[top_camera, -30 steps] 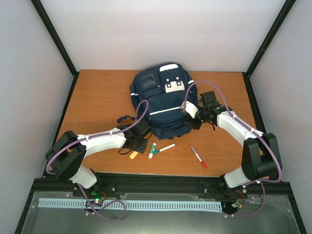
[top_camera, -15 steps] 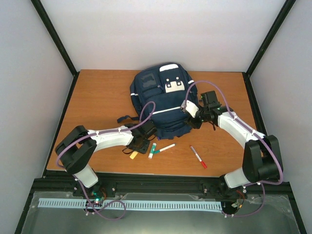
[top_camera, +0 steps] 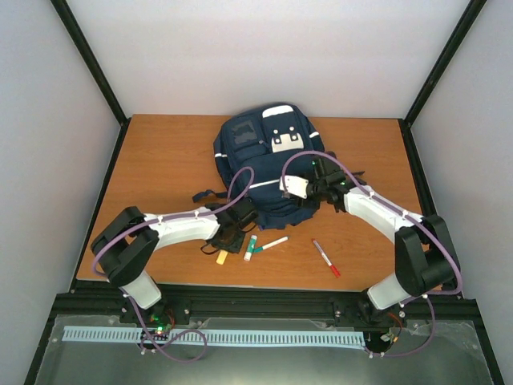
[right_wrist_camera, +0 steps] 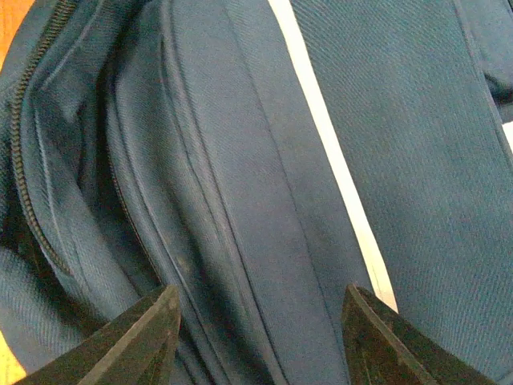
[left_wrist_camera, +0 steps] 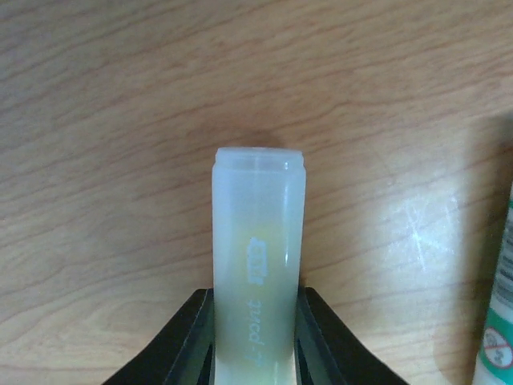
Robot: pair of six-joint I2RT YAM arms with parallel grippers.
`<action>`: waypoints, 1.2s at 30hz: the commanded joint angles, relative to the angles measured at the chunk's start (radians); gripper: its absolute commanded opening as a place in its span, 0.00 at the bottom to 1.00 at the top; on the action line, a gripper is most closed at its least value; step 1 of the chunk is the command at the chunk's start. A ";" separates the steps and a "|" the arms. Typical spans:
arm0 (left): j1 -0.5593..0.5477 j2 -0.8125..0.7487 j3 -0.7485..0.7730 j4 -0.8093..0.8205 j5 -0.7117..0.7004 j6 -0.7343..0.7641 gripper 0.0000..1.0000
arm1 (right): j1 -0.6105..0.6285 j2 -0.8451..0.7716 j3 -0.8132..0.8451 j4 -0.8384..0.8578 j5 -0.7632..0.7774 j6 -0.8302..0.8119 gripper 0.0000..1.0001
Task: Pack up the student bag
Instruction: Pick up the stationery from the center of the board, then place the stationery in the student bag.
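— Left gripper (left_wrist_camera: pixel 256 295) low over the table (top_camera: pixel 160 160), jaws clamped on both sides of a pale tube (left_wrist_camera: pixel 258 224), just near-left of the bag (top_camera: pixel 268 156)!
— Bag sits far-centre. Right gripper (right_wrist_camera: pixel 260 290) hangs over its right side, jaws apart, gripping nothing.

This was a robotics lab cell. Plain white panels (top_camera: pixel 264 56) set between black frame posts (top_camera: pixel 88 60) boxed in a wood-grain tabletop (top_camera: pixel 160 160). Two white robot arms, left (top_camera: pixel 172 228) and right (top_camera: pixel 377 212), stood bolted to a black rail (top_camera: pixel 264 309) at its near edge. Purple cables (top_camera: pixel 240 180) looped along them, and a slotted cable duct (top_camera: pixel 216 337) lay below.
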 commanded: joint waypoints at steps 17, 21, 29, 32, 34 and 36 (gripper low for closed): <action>-0.009 -0.457 -0.096 0.284 0.077 -0.287 0.07 | 0.089 0.071 0.054 0.163 0.133 -0.033 0.09; -0.009 -0.502 -0.147 0.469 0.057 -0.372 0.06 | 0.092 0.044 0.101 0.113 0.123 -0.003 0.03; -0.009 -0.397 -0.168 0.849 0.070 -0.473 0.01 | 0.102 0.055 0.313 -0.043 0.109 0.143 0.03; -0.009 -0.313 -0.150 0.970 0.067 -0.535 0.01 | 0.102 0.086 0.421 -0.121 0.101 0.208 0.03; -0.009 -0.253 -0.119 1.033 0.073 -0.551 0.01 | 0.103 0.102 0.472 -0.156 0.091 0.242 0.03; -0.009 -0.194 -0.070 1.055 0.071 -0.562 0.01 | 0.104 0.115 0.512 -0.182 0.086 0.266 0.03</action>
